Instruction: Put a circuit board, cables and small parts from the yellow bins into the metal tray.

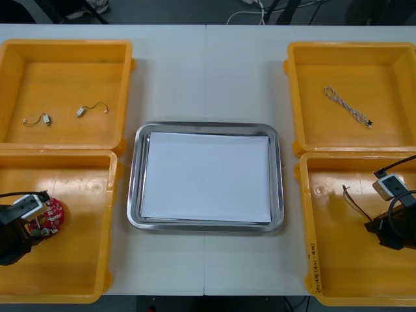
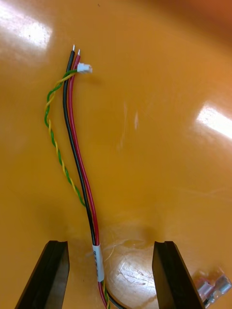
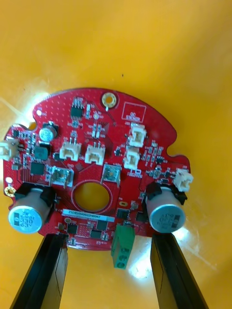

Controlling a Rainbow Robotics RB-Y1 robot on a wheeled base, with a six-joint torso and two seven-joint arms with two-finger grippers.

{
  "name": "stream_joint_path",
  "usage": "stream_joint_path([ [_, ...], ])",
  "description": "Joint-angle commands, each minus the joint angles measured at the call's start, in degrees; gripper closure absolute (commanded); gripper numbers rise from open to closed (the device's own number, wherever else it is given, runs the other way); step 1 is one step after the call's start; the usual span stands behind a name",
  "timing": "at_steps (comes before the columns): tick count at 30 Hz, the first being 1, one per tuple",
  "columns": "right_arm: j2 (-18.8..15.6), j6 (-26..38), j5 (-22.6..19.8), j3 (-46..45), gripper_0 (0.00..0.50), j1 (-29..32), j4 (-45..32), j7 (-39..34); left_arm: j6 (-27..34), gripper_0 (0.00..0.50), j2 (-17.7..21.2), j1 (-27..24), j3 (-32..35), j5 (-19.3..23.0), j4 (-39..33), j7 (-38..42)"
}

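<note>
Finds the left gripper point(image 1: 38, 227) low in the near left yellow bin point(image 1: 78, 273), at the edge of a round red circuit board point(image 1: 53, 211) lying flat on the bin floor. Shows, in the left wrist view, the left gripper point(image 3: 110, 275) with jaws standing well apart, not closed on anything, black fingers point(image 3: 46, 275) reaching the rim of the circuit board point(image 3: 92, 159) on either side of a green connector block point(image 3: 121, 247) mounted there; cannot tell touching from just short. Puts the right gripper point(image 1: 380, 231) low in the near right yellow bin point(image 1: 344, 279), over one end of a black and red cable point(image 1: 356, 203). Shows, in the right wrist view, the right gripper point(image 2: 111, 277) with jaws likewise apart, the black and red cable point(image 2: 79, 164) running out from between the fingers point(image 2: 171, 275) along the bin floor, a white band point(image 2: 98, 263) wrapped around it level with the fingertips, a twisted yellow and green pair point(image 2: 52, 140) looping beside it toward a small white plug point(image 2: 85, 68) at the far end. Spots small metal parts point(image 2: 212, 288) just beside one finger, outside the gap. Has the metal tray point(image 1: 133, 195) in the middle of the table point(image 1: 195, 71), between the bins, white inside. Has a twisted blue and white cable point(image 1: 348, 106) in the far right yellow bin point(image 1: 305, 65), well apart from both grippers, and two more small metal parts point(image 1: 38, 120) on short wires in the far left yellow bin point(image 1: 65, 52).
</note>
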Motion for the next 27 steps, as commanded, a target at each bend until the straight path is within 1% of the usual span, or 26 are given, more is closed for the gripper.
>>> stream_joint_path([
  [1, -1.94, -0.84, 0.50, 0.81, 0.000, 1.90, -0.49, 3.09, -0.67, 0.000, 2.12, -1.24, -1.26, 0.19, -0.25, -3.41],
  [2, -1.85, -0.84, 0.58, 0.90, 0.000, 1.99, -0.49, 3.09, -0.67, 0.000, 2.12, -1.24, -1.26, 0.19, -0.25, -3.41],
  [3, -1.94, -0.92, 0.67, 1.07, 0.000, 1.99, -0.40, 3.09, -0.67, 0.026, 2.12, -1.24, -1.26, 0.19, -0.25, -3.41],
  [6, -1.85, -1.71, 0.85, 1.69, 0.000, 2.17, -0.49, 2.92, -0.59, 0.210, 2.21, -1.15, -1.26, 0.10, -0.25, -3.50],
  [7, -1.94, -2.07, 1.02, 2.04, 0.000, 2.17, -0.40, 2.92, -0.67, 0.282, 2.21, -1.24, -1.26, 0.02, -0.25, -3.50],
  [8, -1.94, -2.15, 1.02, 2.13, 0.000, 2.17, -0.40, 2.83, -0.59, 0.322, 2.21, -1.15, -1.35, 0.02, -0.25, -3.50],
  [9, -1.94, -2.33, 1.20, 2.57, 0.000, 2.08, -0.40, 2.74, -0.67, 0.417, 2.12, -1.15, -1.43, -0.16, -0.25, -3.50],
  [10, -1.94, -2.59, 1.29, 2.74, 0.000, 2.17, -0.40, 2.65, -0.67, 0.473, 2.21, -1.15, -1.43, -0.16, -0.25, -3.50],
  [11, -1.94, -2.94, 1.29, 2.92, 0.000, 2.17, -0.32, 2.65, -0.67, 0.497, 2.21, -1.15, -1.35, -0.16, -0.25, -3.50],
  [19, -1.94, -6.81, 1.55, 4.06, 0.000, 2.17, 2.67, 2.92, -0.67, 0.499, 2.21, -1.15, -1.08, 0.02, -0.25, -3.50],
  [23, -1.94, -7.25, 1.55, 4.06, 0.000, 2.17, 3.11, 3.09, -0.06, 0.500, 2.21, -1.51, -0.29, 0.63, -0.25, -3.50],
  [27, -1.94, -7.25, 1.55, 4.06, 0.000, 2.17, 3.11, 3.00, 4.78, 0.498, 2.12, -2.91, 2.43, 1.16, -2.10, -3.32],
])
